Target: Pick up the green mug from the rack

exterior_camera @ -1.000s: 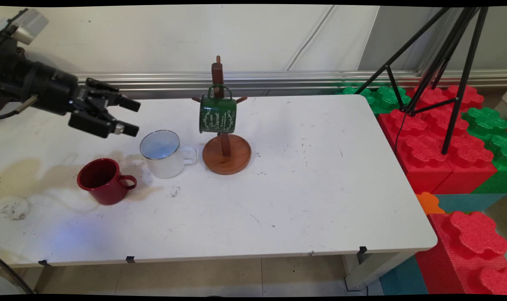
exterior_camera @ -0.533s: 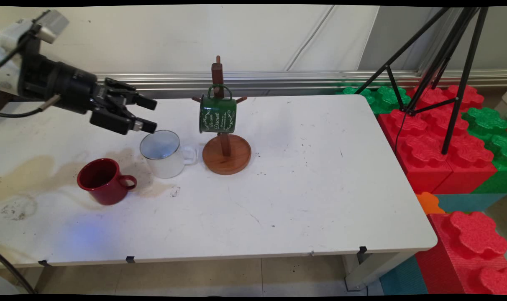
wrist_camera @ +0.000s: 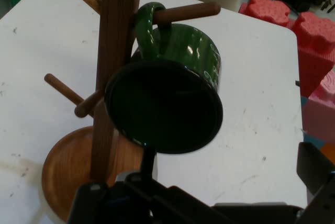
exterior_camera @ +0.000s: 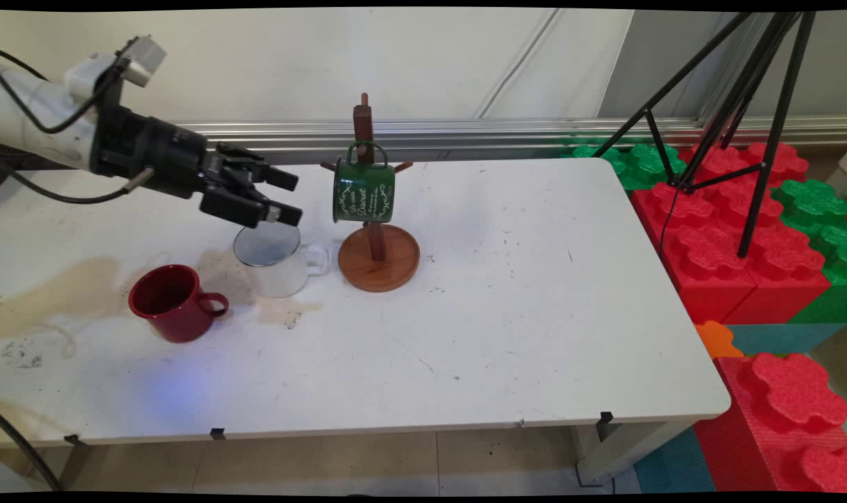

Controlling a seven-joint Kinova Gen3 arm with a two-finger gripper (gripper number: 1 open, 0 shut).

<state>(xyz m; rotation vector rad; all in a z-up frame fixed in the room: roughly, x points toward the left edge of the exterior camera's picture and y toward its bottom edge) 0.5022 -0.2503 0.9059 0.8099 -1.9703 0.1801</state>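
Note:
My black gripper (exterior_camera: 292, 197) hangs open in the air above the white mug (exterior_camera: 275, 260), its fingers pointing right at the green mug (exterior_camera: 364, 191). That green mug hangs by its handle from a peg of the wooden mug tree (exterior_camera: 376, 237). In the hand view the green mug (wrist_camera: 167, 98) fills the middle, its dark mouth facing me, beside the tree's post (wrist_camera: 118, 51). A red mug (exterior_camera: 174, 302) stands on the table to the left of the white one. Nothing is between the fingers.
The white table (exterior_camera: 507, 300) stretches to the right of the mug tree. Red and green foam blocks (exterior_camera: 738, 230) and a black tripod (exterior_camera: 745, 105) stand beyond its right edge. A brownish stain (exterior_camera: 53, 293) marks the table's left side.
The gripper has moved right across the frames, from left of the white mug to above it, closer to the green mug. The mugs and tree have not moved.

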